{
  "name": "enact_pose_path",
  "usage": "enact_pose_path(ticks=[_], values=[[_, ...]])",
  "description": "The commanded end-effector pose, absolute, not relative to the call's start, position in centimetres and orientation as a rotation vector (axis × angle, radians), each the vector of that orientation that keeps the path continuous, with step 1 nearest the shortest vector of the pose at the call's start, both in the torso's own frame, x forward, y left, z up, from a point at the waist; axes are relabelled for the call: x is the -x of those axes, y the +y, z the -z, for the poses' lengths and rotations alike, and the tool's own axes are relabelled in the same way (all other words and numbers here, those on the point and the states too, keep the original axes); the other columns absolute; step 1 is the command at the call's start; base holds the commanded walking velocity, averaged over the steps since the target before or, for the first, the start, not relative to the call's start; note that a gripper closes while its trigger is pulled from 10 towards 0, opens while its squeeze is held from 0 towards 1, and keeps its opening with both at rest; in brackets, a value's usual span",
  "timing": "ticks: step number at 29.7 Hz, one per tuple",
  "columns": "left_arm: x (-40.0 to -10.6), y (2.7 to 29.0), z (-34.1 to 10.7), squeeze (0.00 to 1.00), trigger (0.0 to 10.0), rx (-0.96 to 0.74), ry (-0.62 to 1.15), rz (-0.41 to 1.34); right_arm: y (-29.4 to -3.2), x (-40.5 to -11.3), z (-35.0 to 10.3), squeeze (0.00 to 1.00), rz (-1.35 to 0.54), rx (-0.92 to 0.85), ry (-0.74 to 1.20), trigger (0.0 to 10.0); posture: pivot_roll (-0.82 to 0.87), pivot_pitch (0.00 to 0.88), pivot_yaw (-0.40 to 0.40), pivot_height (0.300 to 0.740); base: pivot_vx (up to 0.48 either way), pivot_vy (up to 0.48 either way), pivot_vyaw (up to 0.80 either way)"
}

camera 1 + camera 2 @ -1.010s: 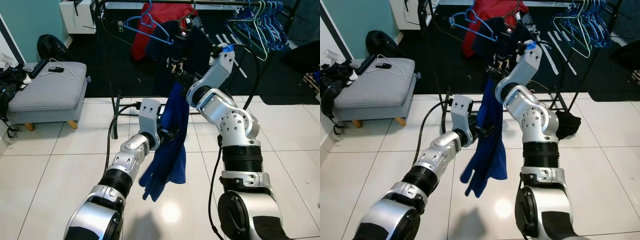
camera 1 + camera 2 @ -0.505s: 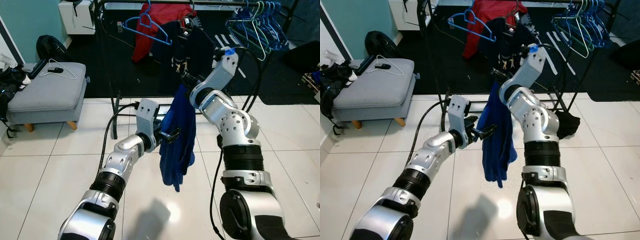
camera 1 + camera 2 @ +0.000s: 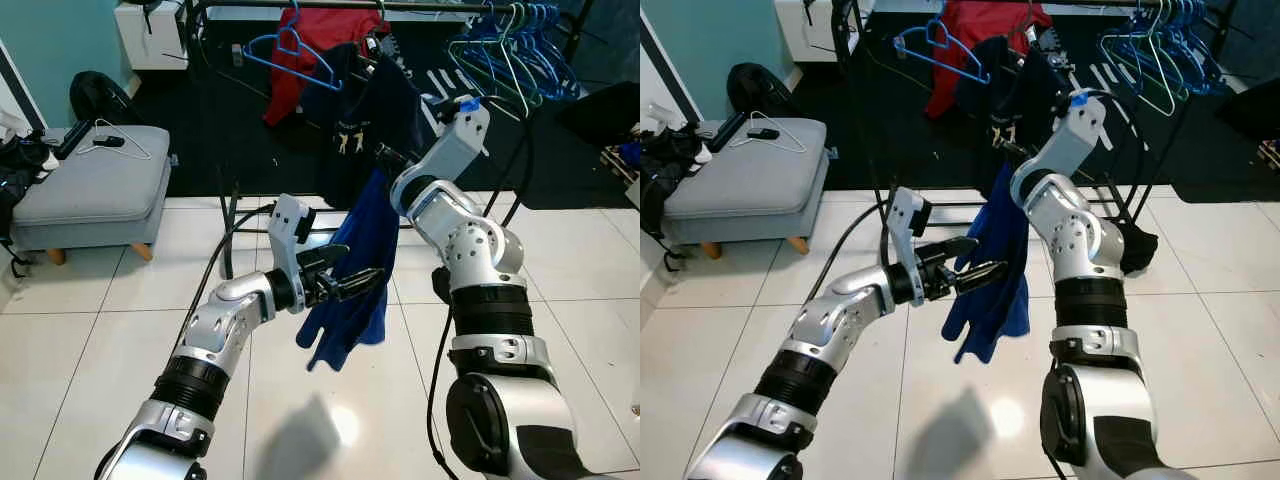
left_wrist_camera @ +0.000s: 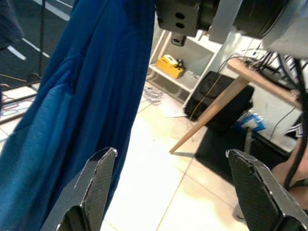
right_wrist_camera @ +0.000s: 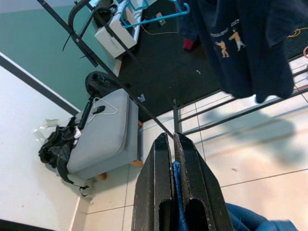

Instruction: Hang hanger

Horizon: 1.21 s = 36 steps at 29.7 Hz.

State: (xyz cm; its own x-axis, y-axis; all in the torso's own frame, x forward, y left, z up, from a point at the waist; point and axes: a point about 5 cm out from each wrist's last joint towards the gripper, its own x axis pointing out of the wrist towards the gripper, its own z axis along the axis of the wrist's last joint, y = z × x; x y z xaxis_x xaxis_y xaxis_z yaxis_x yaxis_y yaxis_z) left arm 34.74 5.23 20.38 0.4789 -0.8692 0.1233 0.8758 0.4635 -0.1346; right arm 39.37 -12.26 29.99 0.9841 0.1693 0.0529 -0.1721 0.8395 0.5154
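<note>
2 grippers: right gripper (image 5: 174, 144) pinches blue garment (image 3: 352, 275), left gripper (image 4: 173, 159) spread beside it.

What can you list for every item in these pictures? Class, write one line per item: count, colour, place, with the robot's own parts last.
Blue garment: one, blue, hanging from the right hand above the tiled floor.
Clothes rack: one, black, in front of the robot.
Red garment: one, red, on the rack.
Dark shirt: one, navy with small prints, on the rack.
Empty hangers: several, blue and green, at the rack's right end.
Blue hanger: one, left of the red garment.
Ottoman: one, grey, left of the rack.
White hanger: one, on the ottoman.
Left hand: open, fingers beside the blue garment.
Right hand: shut on the blue garment's top.
</note>
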Motion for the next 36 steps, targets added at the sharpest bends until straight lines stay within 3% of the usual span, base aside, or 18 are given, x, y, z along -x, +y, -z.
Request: enact_pose_path(ticks=[1,9,11,14,17,27,36], values=[[-34.6,4.3,-20.1,0.00,10.0,0.194,-0.024,1.076,-12.1,-39.4,-30.8,0.00,-0.187,-0.539,-0.036,0.0,-0.10,0.197,-0.036,0.740,0.000,0.000,0.00],[-35.5,1.2,-18.2,0.00,10.0,0.137,0.073,0.911,-11.8,-39.5,-30.9,0.00,-0.189,-0.543,-0.038,0.0,-0.10,0.198,-0.038,0.740,0.000,0.000,0.00],[-35.8,0.3,-17.6,0.00,10.0,0.058,0.110,0.810,-11.6,-39.5,-31.2,0.00,-0.195,-0.550,-0.044,0.0,-0.10,0.199,-0.037,0.740,0.000,0.000,0.00],[-35.9,0.3,-17.5,0.00,10.0,0.037,0.118,0.779,-11.5,-39.5,-31.3,0.00,-0.197,-0.552,-0.046,0.0,-0.11,0.198,-0.037,0.740,0.000,0.000,0.00],[-36.9,0.6,-17.9,0.00,10.0,0.001,0.114,0.614,-11.2,-39.3,-31.5,0.00,-0.208,-0.558,-0.050,0.0,-0.11,0.199,-0.037,0.740,0.000,0.000,0.00],[-38.4,1.5,-18.7,0.00,10.0,0.045,0.100,0.371,-10.1,-38.9,-31.6,0.00,-0.239,-0.575,-0.043,0.0,-0.11,0.204,-0.038,0.740,0.000,0.000,0.00],[-38.0,0.0,-19.4,0.00,10.0,0.171,0.126,0.421,-10.1,-38.8,-31.4,0.00,-0.231,-0.578,-0.038,0.0,-0.10,0.202,-0.035,0.740,0.000,0.000,0.00]])
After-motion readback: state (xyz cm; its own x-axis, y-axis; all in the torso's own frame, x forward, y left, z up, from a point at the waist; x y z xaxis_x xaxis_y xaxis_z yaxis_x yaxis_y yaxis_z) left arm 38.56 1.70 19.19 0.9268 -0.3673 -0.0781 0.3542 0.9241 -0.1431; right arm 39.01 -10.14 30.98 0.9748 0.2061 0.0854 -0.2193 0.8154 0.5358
